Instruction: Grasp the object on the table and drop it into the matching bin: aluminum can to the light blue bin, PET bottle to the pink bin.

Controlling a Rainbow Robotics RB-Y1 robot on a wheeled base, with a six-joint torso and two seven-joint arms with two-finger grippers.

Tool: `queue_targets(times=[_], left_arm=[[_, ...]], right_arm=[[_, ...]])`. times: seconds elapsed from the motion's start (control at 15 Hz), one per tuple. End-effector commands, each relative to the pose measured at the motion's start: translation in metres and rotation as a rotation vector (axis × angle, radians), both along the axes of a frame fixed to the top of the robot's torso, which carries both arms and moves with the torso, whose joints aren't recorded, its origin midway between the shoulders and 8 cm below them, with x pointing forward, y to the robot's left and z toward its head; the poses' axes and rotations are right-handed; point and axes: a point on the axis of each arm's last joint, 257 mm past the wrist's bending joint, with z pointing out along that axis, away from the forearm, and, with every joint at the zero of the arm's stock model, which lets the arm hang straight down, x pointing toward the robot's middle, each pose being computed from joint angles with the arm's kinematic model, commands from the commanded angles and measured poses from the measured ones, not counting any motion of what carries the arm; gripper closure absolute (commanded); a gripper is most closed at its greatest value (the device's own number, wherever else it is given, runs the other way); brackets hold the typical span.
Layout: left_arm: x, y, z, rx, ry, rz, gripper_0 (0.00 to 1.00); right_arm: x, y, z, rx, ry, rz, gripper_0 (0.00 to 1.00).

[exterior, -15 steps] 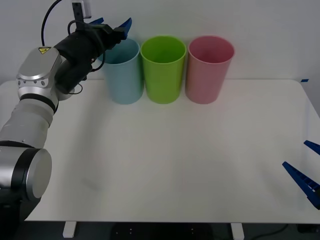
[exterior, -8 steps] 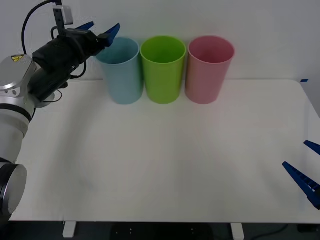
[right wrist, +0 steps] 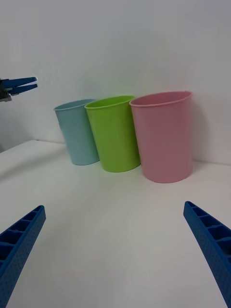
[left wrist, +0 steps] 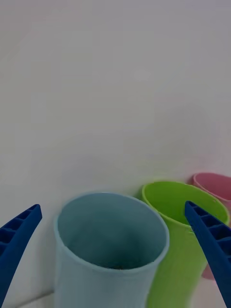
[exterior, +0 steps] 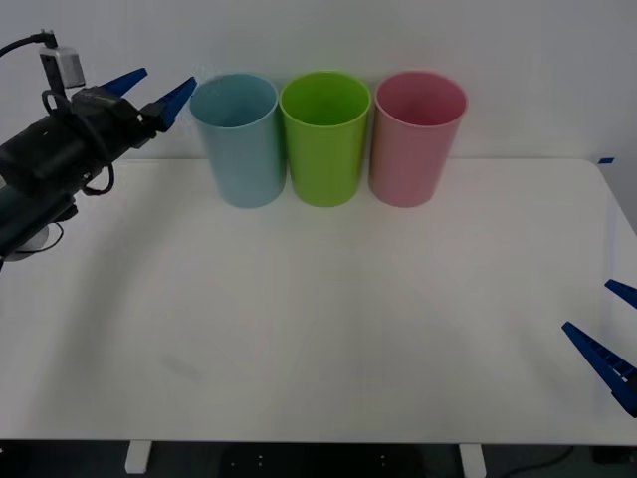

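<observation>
Currently your left gripper [exterior: 149, 90] is spread wide, empty, just left of the light blue bin [exterior: 239, 139]; green bin [exterior: 324, 137] and pink bin [exterior: 417, 137] stand alongside on the white table [exterior: 328, 319]. Right gripper [exterior: 609, 339] sits wide open at the table's right edge.

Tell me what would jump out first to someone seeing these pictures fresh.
Three tall bins in a row at the back of the white table: the light blue bin, a green bin and the pink bin. The left pincer hangs open in the air just left of the light blue bin's rim, holding nothing. The right pincer sits open at the table's near right edge.
</observation>
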Motion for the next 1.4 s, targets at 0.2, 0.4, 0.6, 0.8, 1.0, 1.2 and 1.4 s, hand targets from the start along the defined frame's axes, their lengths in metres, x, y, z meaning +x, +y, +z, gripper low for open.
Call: queue_targets(times=[0.2,0.4,0.6,0.8,1.0,1.2,1.4], left_arm=[[-0.047,0.031,-0.016,0.05,-0.013,-0.045,0.0],[-0.081,0.06,-0.036,0.111,0.001,-0.076,0.0],[-0.115,0.086,-0.051,0.164,0.022,-0.09,0.0],[-0.147,0.103,-0.062,0.201,0.044,-0.089,0.0],[-0.183,0.116,-0.075,0.238,0.069,-0.082,0.0],[-0.212,0.12,-0.088,0.251,0.099,-0.086,0.0],[-0.236,0.122,-0.099,0.256,0.129,-0.098,0.0]], right_arm=[[0.0,0.0,0.0,0.0,0.0,0.0,0.0],[0.0,0.0,0.0,0.0,0.0,0.0,0.0],[0.0,0.0,0.0,0.0,0.0,0.0,0.0],[0.0,0.0,0.0,0.0,0.0,0.0,0.0],[0.0,0.0,0.0,0.0,0.0,0.0,0.0],[0.0,0.0,0.0,0.0,0.0,0.0,0.0],[0.0,0.0,0.0,0.0,0.0,0.0,0.0]])
